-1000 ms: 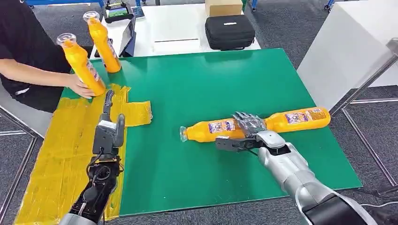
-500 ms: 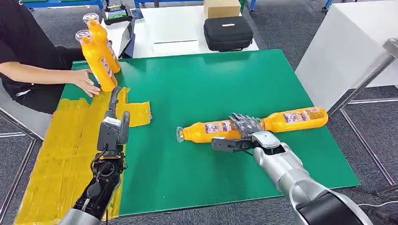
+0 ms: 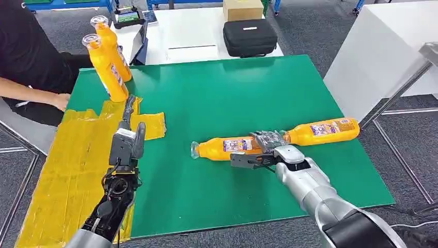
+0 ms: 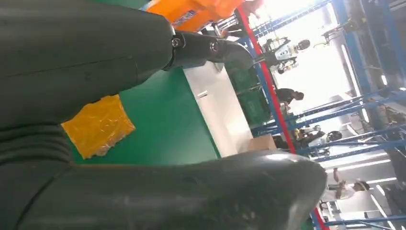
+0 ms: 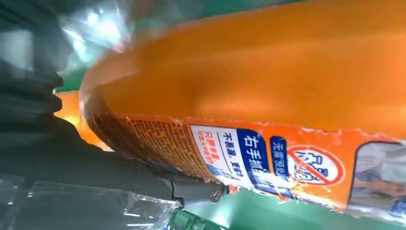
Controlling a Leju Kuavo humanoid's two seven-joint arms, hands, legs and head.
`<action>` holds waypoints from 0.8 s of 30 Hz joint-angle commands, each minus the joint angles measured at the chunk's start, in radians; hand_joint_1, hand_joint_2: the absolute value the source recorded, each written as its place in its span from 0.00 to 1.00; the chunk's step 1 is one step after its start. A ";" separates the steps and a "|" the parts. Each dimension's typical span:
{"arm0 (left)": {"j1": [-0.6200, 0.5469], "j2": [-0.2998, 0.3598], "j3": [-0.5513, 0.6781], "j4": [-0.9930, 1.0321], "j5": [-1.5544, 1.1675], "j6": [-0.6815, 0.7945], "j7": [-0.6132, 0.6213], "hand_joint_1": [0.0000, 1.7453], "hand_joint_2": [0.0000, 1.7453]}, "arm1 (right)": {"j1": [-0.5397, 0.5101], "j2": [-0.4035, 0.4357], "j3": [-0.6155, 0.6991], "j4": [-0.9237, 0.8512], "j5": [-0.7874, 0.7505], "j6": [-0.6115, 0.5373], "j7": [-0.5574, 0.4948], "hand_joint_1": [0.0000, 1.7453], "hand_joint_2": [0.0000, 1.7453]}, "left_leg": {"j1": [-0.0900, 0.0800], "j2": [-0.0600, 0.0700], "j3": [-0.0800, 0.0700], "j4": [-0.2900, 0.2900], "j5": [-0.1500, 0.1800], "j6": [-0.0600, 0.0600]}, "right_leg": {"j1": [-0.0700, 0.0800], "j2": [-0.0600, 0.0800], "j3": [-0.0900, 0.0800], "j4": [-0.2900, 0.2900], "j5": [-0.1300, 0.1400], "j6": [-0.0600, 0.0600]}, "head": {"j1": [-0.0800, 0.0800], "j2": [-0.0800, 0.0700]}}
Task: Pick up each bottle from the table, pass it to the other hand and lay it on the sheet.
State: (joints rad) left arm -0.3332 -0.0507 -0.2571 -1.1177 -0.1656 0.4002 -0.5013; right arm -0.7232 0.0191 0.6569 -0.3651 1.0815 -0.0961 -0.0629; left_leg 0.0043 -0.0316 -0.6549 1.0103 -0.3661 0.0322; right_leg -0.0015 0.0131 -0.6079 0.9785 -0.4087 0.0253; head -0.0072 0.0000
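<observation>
An orange bottle [image 3: 224, 148] lies on the green table [image 3: 217, 93], its clear cap toward the left. My right hand [image 3: 267, 146] sits on its base end, fingers [image 3: 269, 138] draped over the top and thumb along the near side; the label [image 5: 268, 158] is close against the palm. A second orange bottle [image 3: 323, 130] lies just behind it to the right. My left hand [image 3: 126, 139] hovers open, fingers straight, at the inner edge of the yellow sheet [image 3: 67, 155]. Two more orange bottles [image 3: 109, 70] stand at the table's far left corner.
A person in black sits at the left, one hand [image 3: 62, 101] near the sheet's far end. Behind the green table are a white table [image 3: 196, 31] with a black case [image 3: 250, 36] and a cardboard box [image 3: 241, 9]. A white panel [image 3: 382, 51] stands to the right.
The person stood a bottle upright beside the other one, let it go and drew the hand back. My right hand and its bottle edged slightly left. The view shifted a little.
</observation>
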 commanded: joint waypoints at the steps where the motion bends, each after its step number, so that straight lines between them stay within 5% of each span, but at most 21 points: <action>1: -0.072 0.000 -0.032 0.061 0.030 0.006 0.010 0.00 0.00 | 0.093 0.039 0.075 0.103 0.028 0.062 -0.003 1.00 1.00 | 0.001 -0.002 0.004 -0.002 0.000 -0.002 | 0.002 -0.005 0.006 -0.003 -0.001 -0.001 | 0.000 0.000; 8: -0.064 -0.012 -0.030 0.053 0.070 -0.015 0.021 0.00 0.00 | 0.103 0.030 0.069 0.103 0.025 0.058 0.000 1.00 1.00 | 0.001 0.002 0.013 -0.002 -0.003 -0.005 | 0.002 -0.001 0.010 -0.003 -0.002 -0.003 | 0.000 0.000; 12: -0.051 -0.019 0.018 0.046 0.265 -0.154 0.106 0.00 0.00 | 0.087 0.028 0.006 0.078 -0.023 -0.023 -0.002 1.00 1.00 | 0.002 0.003 0.018 -0.002 -0.006 -0.007 | 0.002 0.000 0.008 -0.002 -0.005 -0.005 | 0.000 0.000; 13: -0.039 -0.017 0.036 0.038 0.325 -0.191 0.119 0.00 1.00 | 0.078 0.025 -0.022 0.064 -0.046 -0.051 -0.010 1.00 1.00 | 0.001 0.003 0.018 -0.002 -0.006 -0.007 | 0.002 0.000 0.008 -0.003 -0.006 -0.007 | 0.000 0.000; 18: 0.026 -0.013 0.088 -0.017 0.445 -0.243 0.147 0.00 1.00 | 0.075 0.008 -0.224 -0.122 -0.211 -0.244 -0.102 1.00 1.00 | 0.000 0.010 0.017 -0.002 -0.007 -0.006 | 0.002 0.006 0.016 -0.001 -0.003 -0.005 | 0.000 0.000; 24: 0.042 -0.019 0.110 -0.007 0.586 -0.324 0.174 0.00 1.00 | 0.186 -0.031 -0.341 -0.486 -0.230 -0.269 -0.089 1.00 1.00 | 0.000 0.009 0.006 0.000 -0.004 -0.004 | 0.001 0.004 0.006 0.002 -0.002 -0.005 | 0.000 0.000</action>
State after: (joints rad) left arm -0.3067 -0.0576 -0.2049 -1.1440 0.3093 0.1401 -0.3521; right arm -0.6403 0.0294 0.5136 -0.4758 0.8694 -0.3460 -0.1537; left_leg 0.0051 -0.0236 -0.6512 1.0100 -0.3672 0.0294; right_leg 0.0003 0.0199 -0.6044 0.9793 -0.4084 0.0206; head -0.0076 0.0000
